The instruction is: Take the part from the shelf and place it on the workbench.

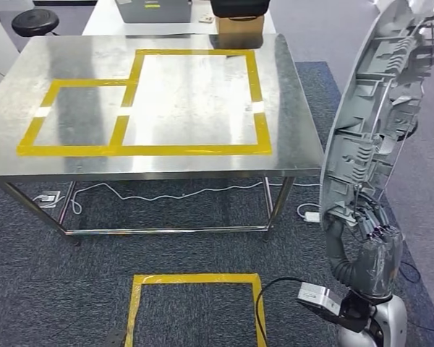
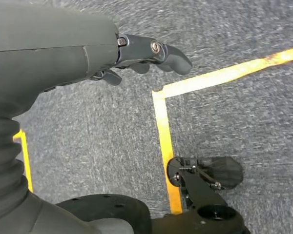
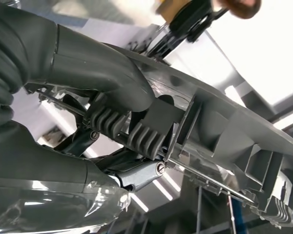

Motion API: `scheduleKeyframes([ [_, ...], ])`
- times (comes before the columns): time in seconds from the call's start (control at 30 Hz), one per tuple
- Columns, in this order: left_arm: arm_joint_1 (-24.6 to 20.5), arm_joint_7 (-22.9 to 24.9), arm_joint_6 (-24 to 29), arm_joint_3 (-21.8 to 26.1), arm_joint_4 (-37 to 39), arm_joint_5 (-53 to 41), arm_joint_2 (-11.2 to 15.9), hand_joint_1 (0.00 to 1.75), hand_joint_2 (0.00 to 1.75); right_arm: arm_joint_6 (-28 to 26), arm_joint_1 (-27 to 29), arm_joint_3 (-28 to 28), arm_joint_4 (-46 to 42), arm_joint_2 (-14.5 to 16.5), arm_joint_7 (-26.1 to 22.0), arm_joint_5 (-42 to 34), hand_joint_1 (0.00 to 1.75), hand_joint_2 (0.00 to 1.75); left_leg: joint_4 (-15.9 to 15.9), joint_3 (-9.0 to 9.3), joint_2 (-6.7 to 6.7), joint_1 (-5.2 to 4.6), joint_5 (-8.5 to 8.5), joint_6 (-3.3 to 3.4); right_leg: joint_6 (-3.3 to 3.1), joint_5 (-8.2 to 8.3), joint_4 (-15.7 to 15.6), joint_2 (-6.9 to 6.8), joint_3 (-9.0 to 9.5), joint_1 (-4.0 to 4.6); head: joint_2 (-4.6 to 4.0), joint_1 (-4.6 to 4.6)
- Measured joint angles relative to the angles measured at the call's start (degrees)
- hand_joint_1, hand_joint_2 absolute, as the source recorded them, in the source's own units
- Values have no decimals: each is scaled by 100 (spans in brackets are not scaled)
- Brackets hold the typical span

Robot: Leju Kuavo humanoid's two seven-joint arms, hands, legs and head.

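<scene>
While your right hand (image 1: 370,249) is gripping the grey part (image 1: 376,108) upright right of the workbench (image 1: 291,108), your left hand (image 2: 100,53) is hanging with fingers loosely apart, holding nothing.

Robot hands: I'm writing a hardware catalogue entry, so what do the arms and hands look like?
The right hand has a grey ribbed wrist cover, dark fingers and a silver forearm bearing a small silver camera box with a black cable. The left hand has a smooth grey shell and dark, screw-jointed fingers.

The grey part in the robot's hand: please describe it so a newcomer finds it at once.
Start at the steel workbench with yellow tape outlines, then look past its right end. There the right hand holds the part upright: a long, curved grey plastic panel whose ribbed inner side faces the camera.
</scene>
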Motion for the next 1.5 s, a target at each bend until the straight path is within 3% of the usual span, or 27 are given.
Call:
scheduleKeyframes([
  [0.07, -2, -3, 1, 2, 0, -12, 1, 0, 175, -1, -29, -1, 2, 0, 0, -5, 175, 175, 21, -8, -142, 8, 4, -48, 1, 298, -711, 231, 326, -45, 0, -3],
  [0.13, -2, -9, 3, 4, 0, -18, 6, 0, 175, 0, -42, 0, 4, 0, 2, -10, 175, 175, 30, -52, -257, 17, 33, -124, -43, 341, -990, 385, 455, -57, 0, -8],
  [0.2, 16, -12, 5, 7, 0, -19, 14, 0, 175, 1, -50, 1, 4, 0, 3, -11, 175, 175, 12, -85, -333, 39, 63, -192, -128, 359, -1012, 301, 461, -40, 0, -8],
  [0.27, 28, -13, 8, 9, 0, -20, 20, 0, 175, 1, -73, -1, 3, 1, 5, -12, 175, 175, 168, -169, -160, 31, -52, -246, -209, 380, -1036, 194, 477, -44, 0, -35],
  [0.33, 14, -14, 11, 9, 0, -23, 22, 0, 175, 0, -84, -4, 2, 1, 9, -14, 175, 175, 762, -457, 139, 17, -379, -291, -260, 387, -1048, 87, 483, -39, 0, -71],
  [0.4, -1, -16, 11, 9, 0, -25, 22, 0, 175, 0, -79, -5, 3, 1, 11, -19, 175, 175, 1446, -788, 259, 21, -648, -313, -275, 384, -1048, -7, 476, -29, 0, -79],
  [0.43, -4, -17, 11, 9, 0, -26, 22, 0, 175, 0, -78, -4, 4, 2, 10, -21, 175, 175, 1577, -846, 277, 22, -647, -313, -276, 383, -1047, -42, 475, -27, 0, -80],
  [0.47, -5, -18, 11, 9, 0, -27, 21, 0, 175, 0, -77, -2, 4, 2, 10, -24, 175, 175, 1495, -794, 282, 21, -544, -305, -275, 383, -1047, -68, 477, -25, 0, -81],
  [0.57, -2, -19, 11, 9, 0, -28, 23, 0, 175, -1, -91, 1, 4, 2, 9, -24, 175, 175, 455, -216, 299, 12, -73, -239, -245, 367, -1038, -98, 484, -9, 0, -81],
  [0.6, -6, -19, 11, 9, 0, -28, 22, 0, 175, -1, -97, -1, 4, 2, 9, -25, 175, 175, 185, -73, 306, 9, -16, -219, -222, 362, -1037, -100, 477, 4, 0, -75],
  [0.67, -9, -18, 10, 10, 0, -28, 18, 0, 175, -1, -103, 0, 4, 5, 8, -26, 175, 175, -25, 16, 307, 8, -20, -218, -216, 356, -1033, -101, 459, 35, 0, -67],
  [0.77, 4, -16, 11, 13, 0, -22, 23, 0, 175, -1, -102, 7, 6, 13, 4, -28, 175, 175, -36, 11, 297, 5, -7, -217, -224, 384, -1088, -104, 478, 33, 0, -64],
  [1.0, 3, -19, 4, 14, 0, -20, 15, 0, 175, -7, -102, 7, 7, 13, -8, -38, 175, 175, -35, 10, 295, -2, -6, -153, -133, 431, -1173, -105, 512, 27, 0, -67],
  [1.5, 4, 11, -90, 20, 0, -27, 15, 0, 175, -7, -97, 8, 16, 14, -45, -61, 175, 175, -31, 9, 295, 4, 7, -137, -113, 444, -1175, -105, 510, 34, 0, -69],
])
